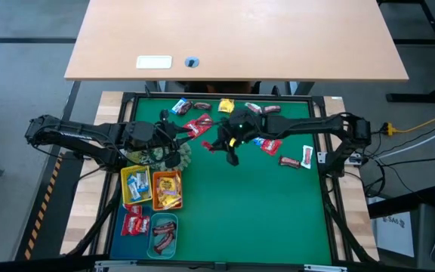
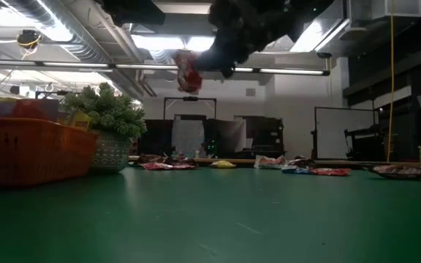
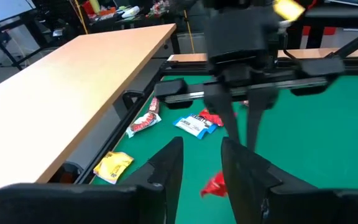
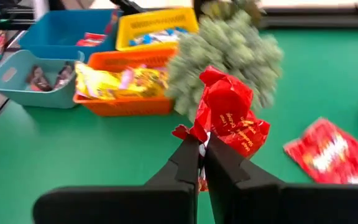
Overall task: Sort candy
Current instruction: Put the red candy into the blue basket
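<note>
Green table; four trays at its left edge, blue tray already holding red packets. Right gripper, raised mid-table, clenched on a red candy packet. Left gripper waits near the plant, fingers apart, empty. Suggest carrying high over the plant ball before releasing.

In the low view the picture's upper edge cuts off both arms, and the red packet hanging there is blurred. Far candy along the counter is too small to tell apart. In the high view the plant ball is half hidden under the left arm. Print on the tray candy is unreadable.
</note>
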Robot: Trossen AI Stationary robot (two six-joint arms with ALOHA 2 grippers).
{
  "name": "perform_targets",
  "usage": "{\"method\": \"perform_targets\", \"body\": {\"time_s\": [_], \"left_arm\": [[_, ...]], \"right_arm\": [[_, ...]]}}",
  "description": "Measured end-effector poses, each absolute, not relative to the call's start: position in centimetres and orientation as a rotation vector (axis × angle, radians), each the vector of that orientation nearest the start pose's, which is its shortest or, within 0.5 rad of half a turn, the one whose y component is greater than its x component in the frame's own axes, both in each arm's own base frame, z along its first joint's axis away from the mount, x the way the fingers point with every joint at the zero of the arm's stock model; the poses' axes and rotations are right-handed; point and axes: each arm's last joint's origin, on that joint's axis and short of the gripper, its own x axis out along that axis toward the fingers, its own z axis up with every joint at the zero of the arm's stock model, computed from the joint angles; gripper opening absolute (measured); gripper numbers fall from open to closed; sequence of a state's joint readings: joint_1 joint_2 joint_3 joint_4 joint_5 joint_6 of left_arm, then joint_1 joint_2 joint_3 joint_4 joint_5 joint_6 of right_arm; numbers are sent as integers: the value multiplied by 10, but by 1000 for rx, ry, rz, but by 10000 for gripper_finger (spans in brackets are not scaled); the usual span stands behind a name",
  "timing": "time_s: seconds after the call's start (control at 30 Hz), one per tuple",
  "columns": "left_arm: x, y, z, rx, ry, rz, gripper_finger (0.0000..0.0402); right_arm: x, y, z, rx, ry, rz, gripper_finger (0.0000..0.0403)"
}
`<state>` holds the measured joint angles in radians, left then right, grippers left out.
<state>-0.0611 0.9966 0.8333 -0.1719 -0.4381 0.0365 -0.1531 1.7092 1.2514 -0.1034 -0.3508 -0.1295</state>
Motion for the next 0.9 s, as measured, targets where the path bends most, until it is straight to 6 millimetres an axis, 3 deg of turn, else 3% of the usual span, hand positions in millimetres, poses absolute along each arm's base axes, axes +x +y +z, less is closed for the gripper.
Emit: {"method": "perform_targets", "body": {"time_s": [0.3,0.53,0.9], "left_arm": [[218,-3,313,102,333,310,146],[219,-7,312,80,344,172,145],[227,-8,304,91,385,149,145]], "right_arm": [[387,-32,268,-94,423,281,17],[389,-33,273,-129,365,280,17],[391,-33,279,-146,299,274,17]]}}
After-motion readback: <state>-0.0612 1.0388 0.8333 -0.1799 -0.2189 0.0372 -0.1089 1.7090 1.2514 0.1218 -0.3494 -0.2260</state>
